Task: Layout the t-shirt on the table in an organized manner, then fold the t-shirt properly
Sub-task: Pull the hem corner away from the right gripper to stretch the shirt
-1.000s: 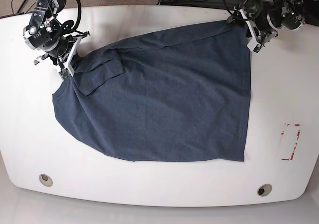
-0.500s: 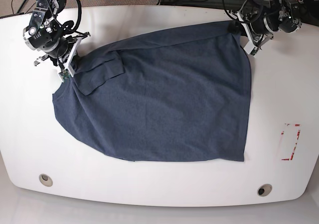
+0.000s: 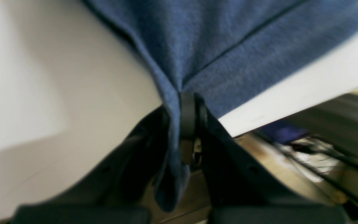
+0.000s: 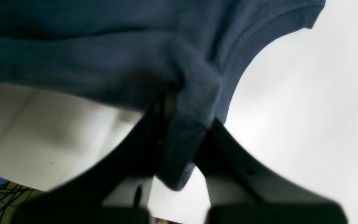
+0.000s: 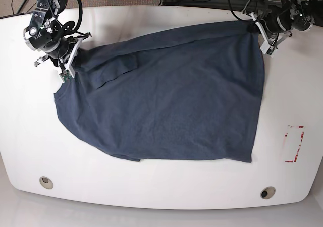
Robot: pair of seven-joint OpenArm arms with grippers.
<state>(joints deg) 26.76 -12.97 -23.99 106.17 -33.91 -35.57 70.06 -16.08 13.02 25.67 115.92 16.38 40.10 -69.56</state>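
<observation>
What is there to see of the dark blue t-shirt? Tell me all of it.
The dark blue knit cotton-looking t-shirt lies spread mostly flat on the glossy white table, lightly wrinkled, hem edge toward the base view's right. One sleeve is folded over onto the body near the far corner at that view's left. The left gripper pinches the far corner at the base view's right; the right gripper clamps bunched fabric at the opposite far corner. Both jaws are shut on cloth.

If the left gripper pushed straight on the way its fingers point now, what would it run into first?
The left gripper is already shut on the t-shirt, so it would drive into that bunched blue cloth first, and likely the white table beneath it. Depth there is unclear.
</observation>
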